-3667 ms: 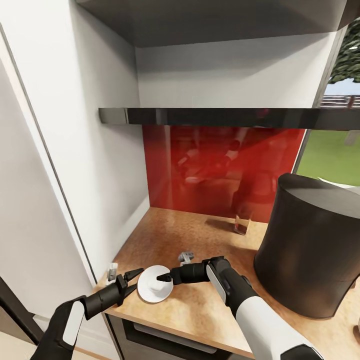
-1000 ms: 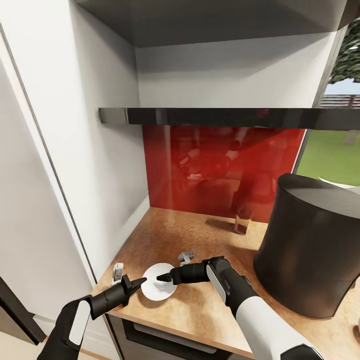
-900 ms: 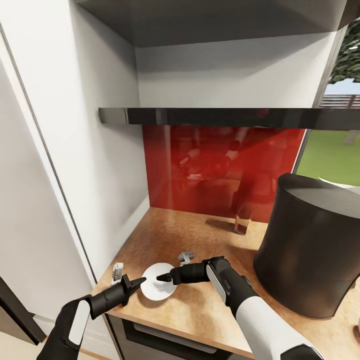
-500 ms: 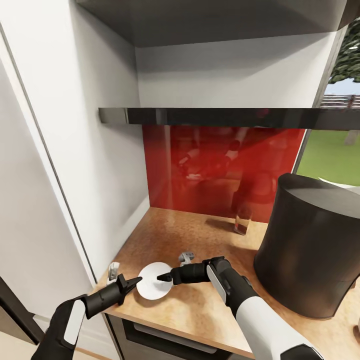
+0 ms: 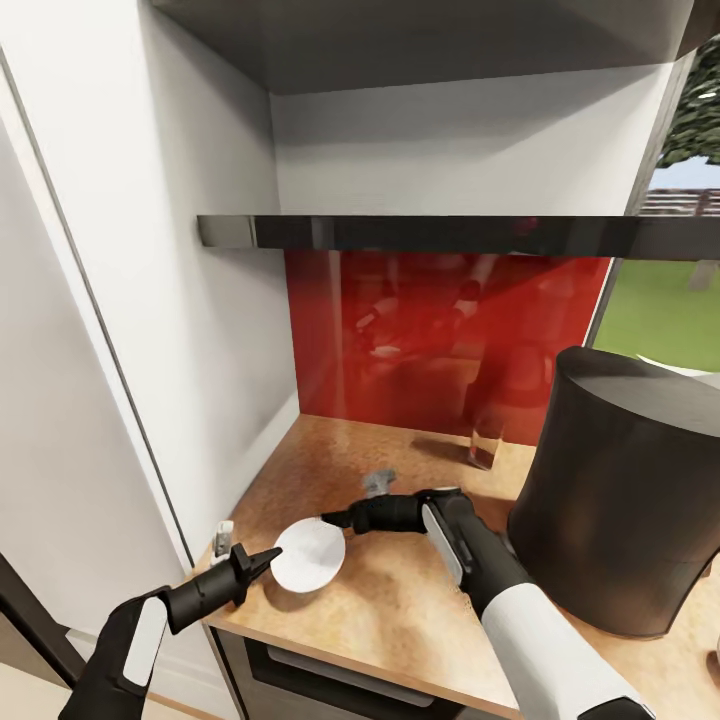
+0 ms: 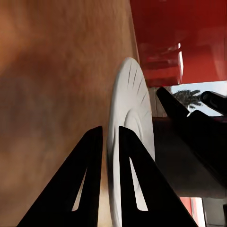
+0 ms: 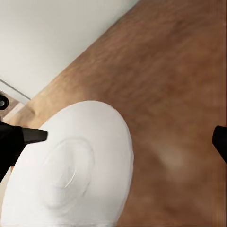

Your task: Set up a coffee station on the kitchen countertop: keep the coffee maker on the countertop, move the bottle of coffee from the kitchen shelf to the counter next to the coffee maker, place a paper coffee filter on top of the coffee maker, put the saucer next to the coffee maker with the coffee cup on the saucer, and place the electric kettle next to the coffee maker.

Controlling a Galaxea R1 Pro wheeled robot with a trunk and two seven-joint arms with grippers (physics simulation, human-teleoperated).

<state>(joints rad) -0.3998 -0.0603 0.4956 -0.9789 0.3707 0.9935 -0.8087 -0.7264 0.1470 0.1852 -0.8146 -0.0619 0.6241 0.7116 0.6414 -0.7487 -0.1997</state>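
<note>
A glossy red backsplash (image 5: 440, 340) – white wall (image 5: 180, 300) at left – green lawn (image 5: 665, 310) outside.

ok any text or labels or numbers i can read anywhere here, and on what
None: no readable word, label, brand or number in any view.
The saucer is plain white, with moulded rings and no print.
The dark cylinder on the countertop has a blank side.
The small bottle by the red backsplash is too small and blurred to tell whether it carries a label.
</note>
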